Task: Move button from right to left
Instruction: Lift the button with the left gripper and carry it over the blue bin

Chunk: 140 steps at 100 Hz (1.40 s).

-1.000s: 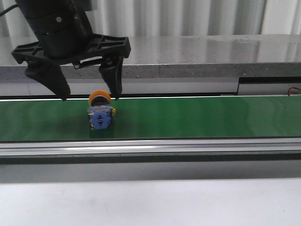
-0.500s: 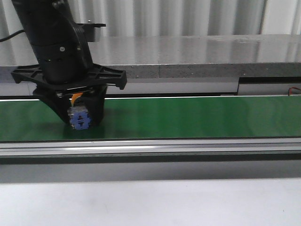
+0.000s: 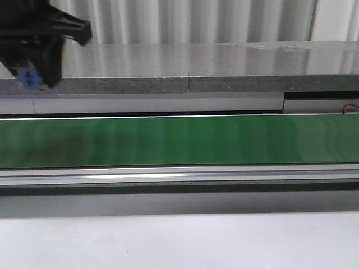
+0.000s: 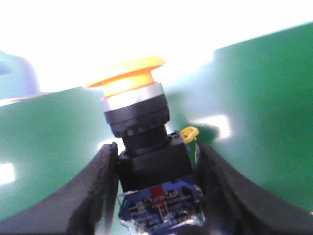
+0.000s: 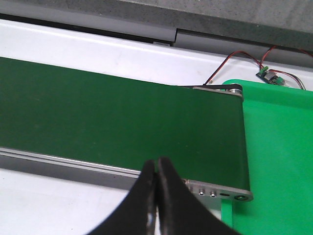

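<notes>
Count: one button [image 4: 142, 161], one green conveyor belt [image 3: 185, 141], two pincers, one green tray [image 5: 279, 147], one small circuit board [image 5: 270, 76] on red and black wires.
Left pincer [image 3: 35, 67]: up in the air above the belt's left end in the front view, blurred, clenched on the button, with a blue patch of the button's body [image 3: 27, 78] showing at its lower edge.
Button: lifted clear of the belt, not touching it; in the left wrist view it sits upright between the two black fingers [image 4: 98, 196], its blue-and-clear block squeezed between them.
Button head: the round yellow-orange cap and black collar stick out past the fingertips, with the green belt behind them; a small yellow tab shows on the block just beside one finger.
Right pincer [image 5: 156, 169]: clenched with nothing in it, tips pressed together, hanging over the belt's near rail close to the belt's roller end.
Belt: bare green surface right across the front view, silver rail along its near edge, grey ledge behind it.
Tray: bright green, butted up just beyond the belt's roller end in the right wrist view.
Circuit board: beyond the tray's far edge, its wires trailing toward the belt's end roller.
</notes>
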Available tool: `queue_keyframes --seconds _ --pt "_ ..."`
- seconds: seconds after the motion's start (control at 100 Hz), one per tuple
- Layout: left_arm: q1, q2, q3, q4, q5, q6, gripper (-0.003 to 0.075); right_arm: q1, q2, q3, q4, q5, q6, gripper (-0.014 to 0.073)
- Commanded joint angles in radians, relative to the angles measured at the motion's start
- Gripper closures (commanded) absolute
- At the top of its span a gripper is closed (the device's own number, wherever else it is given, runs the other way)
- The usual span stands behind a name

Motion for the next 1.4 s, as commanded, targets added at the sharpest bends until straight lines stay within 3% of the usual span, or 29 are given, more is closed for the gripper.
queue_keyframes --seconds 0.0,0.22,0.41,0.67,1.09,1.39 --pt "0.057 -0.103 -0.001 0.081 0.004 0.007 0.074 0.0 0.001 -0.025 0.015 -0.07 0.0 0.0661" --pt "0.277 -0.221 0.141 0.083 -0.079 0.168 0.074 0.0 0.001 -0.025 0.015 -0.07 0.0 0.0661" --pt "0.502 -0.241 0.263 0.043 -0.282 0.183 0.074 0.0 0.001 -0.025 0.015 -0.07 0.0 0.0661" --pt "0.726 -0.181 0.25 0.039 -0.397 0.185 0.074 0.0 0.001 -0.025 0.015 -0.069 0.0 0.0661" --pt "0.767 0.11 0.155 0.009 -0.432 0.21 0.074 0.0 0.001 -0.025 0.015 -0.069 0.0 0.0661" --pt "0.767 0.188 0.153 0.0 -0.447 0.211 0.074 0.0 0.001 -0.025 0.015 -0.069 0.0 0.0661"
